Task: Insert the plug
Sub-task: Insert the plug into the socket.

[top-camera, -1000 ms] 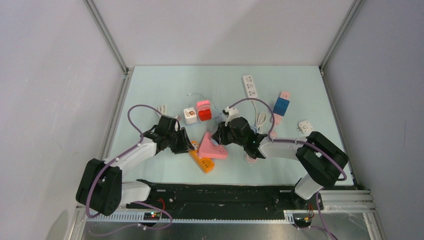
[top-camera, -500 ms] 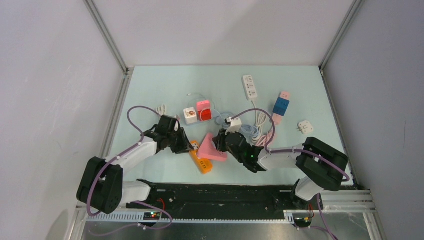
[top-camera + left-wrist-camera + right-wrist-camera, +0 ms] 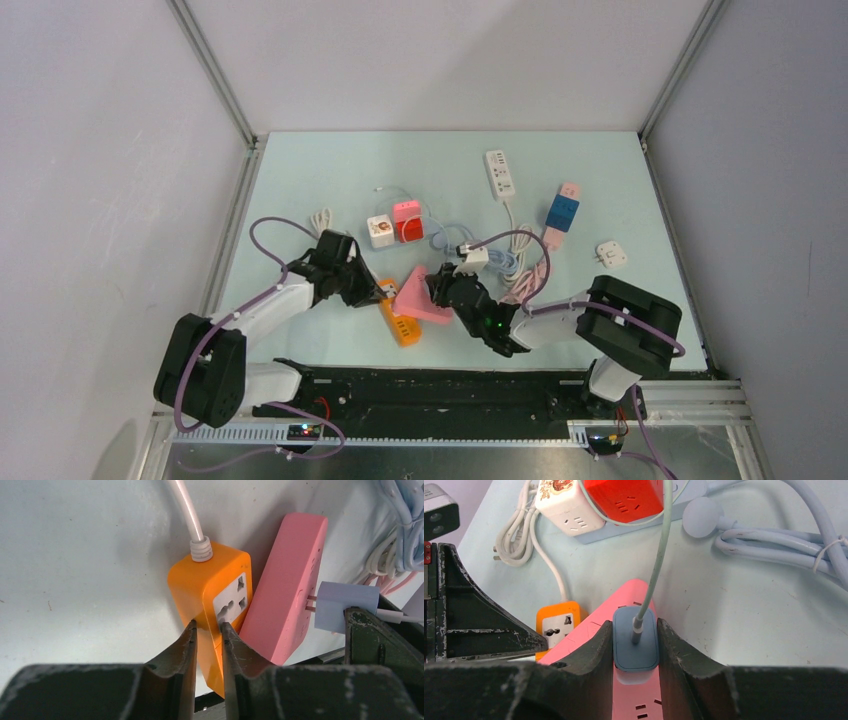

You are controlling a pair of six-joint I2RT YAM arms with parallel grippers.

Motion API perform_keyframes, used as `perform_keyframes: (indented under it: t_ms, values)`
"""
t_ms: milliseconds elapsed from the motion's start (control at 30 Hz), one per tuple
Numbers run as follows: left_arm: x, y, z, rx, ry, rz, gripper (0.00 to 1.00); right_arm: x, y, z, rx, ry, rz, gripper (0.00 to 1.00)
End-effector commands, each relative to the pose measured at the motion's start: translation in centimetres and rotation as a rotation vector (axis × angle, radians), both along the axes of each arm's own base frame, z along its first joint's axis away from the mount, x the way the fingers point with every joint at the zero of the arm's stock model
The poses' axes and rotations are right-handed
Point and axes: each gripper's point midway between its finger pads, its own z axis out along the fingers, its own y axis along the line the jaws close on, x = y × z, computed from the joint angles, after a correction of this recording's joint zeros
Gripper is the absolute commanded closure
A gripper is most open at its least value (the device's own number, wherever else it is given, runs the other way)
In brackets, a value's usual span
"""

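Right hand [image 3: 635, 630] pinched the blue plug [image 3: 635, 650], prongs seemingly partway into the pink strip [image 3: 280, 590]; left hand [image 3: 208, 628] clamped the orange strip [image 3: 197, 587].

We see our left gripper [image 3: 208, 628] pinching the near edge of the orange power strip [image 3: 220, 587], with a white cable [image 3: 186, 510] leaving the strip's far end. The pink power strip [image 3: 290, 585] leans against the orange strip's right side. Farther right sits the blue plug [image 3: 347, 607], its prongs showing, tips at the pink face.
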Motion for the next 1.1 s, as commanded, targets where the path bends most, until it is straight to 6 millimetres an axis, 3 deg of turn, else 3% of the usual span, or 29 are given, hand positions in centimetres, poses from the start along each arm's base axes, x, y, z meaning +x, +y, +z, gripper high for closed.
perform_keyframes:
  t_ms: [0, 367, 533, 767, 1067]
  values:
    - [-0.4, -3.8, 2.9, -0.182, 0.012, -0.031, 0.84, -3.8, -1.9, -7.6, -0.169, 0.142, 0.007, 1.0]
    - [-1.4, -4.1, 2.7, -0.208, 0.043, -0.039, 0.86, -5.3, -2.2, -8.6, -0.233, 0.077, -0.086, 1.0]
    - [-1.9, -4.1, 2.4, -0.215, 0.057, -0.054, 0.87, -6.0, -1.2, -9.4, -0.252, 0.087, -0.066, 1.0]
    - [-2.1, -4.4, 2.3, -0.223, 0.072, -0.079, 0.89, -7.2, 0.4, -11.7, -0.345, 0.122, -0.001, 1.0]
    - [-2.4, -4.6, 2.0, -0.228, 0.089, -0.102, 0.91, -8.8, 0.3, -14.8, -0.384, 0.205, -0.003, 1.0]
